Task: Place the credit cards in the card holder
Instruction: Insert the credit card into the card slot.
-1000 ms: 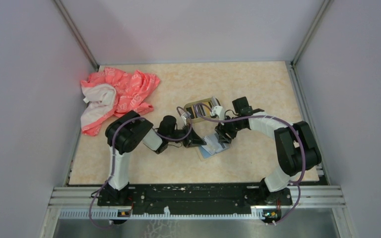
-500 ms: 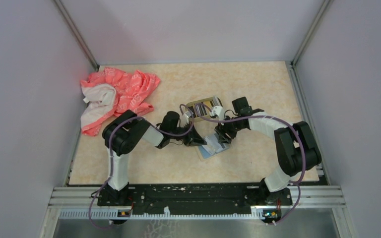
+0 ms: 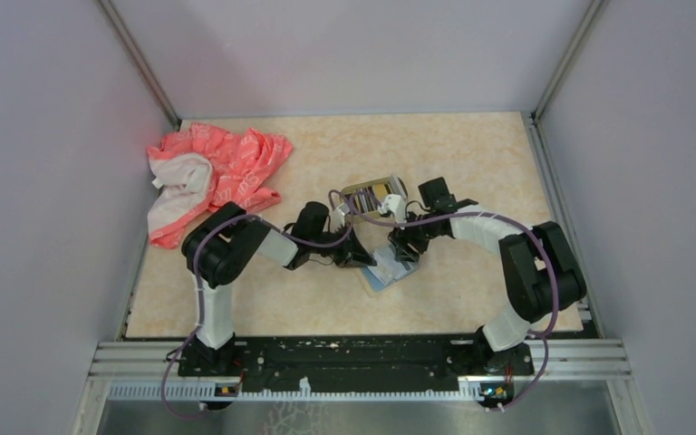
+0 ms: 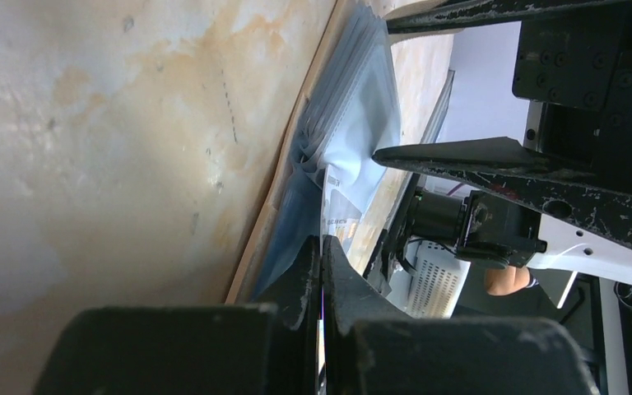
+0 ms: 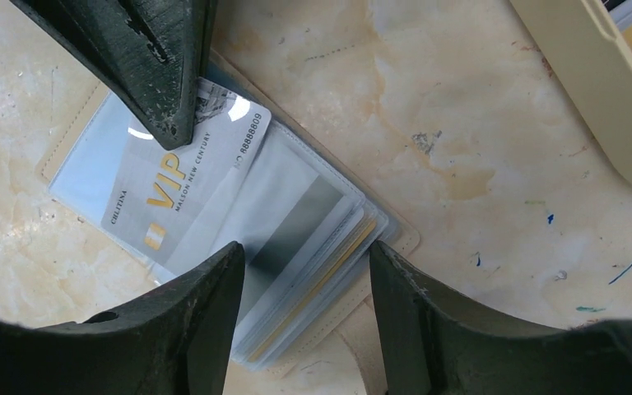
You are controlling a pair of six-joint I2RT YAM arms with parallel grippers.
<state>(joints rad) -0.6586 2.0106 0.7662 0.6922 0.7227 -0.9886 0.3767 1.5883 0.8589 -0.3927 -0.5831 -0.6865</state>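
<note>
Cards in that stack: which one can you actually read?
The silvery card printed VIP in gold, lying face up on top; the card beside it shows a dark grey stripe, and the others show only their edges.

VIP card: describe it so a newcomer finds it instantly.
In the middle of the table lies a tan card holder with clear sleeves. The silver card at one end, pinched by the left gripper, alone bears gold VIP lettering.
</note>
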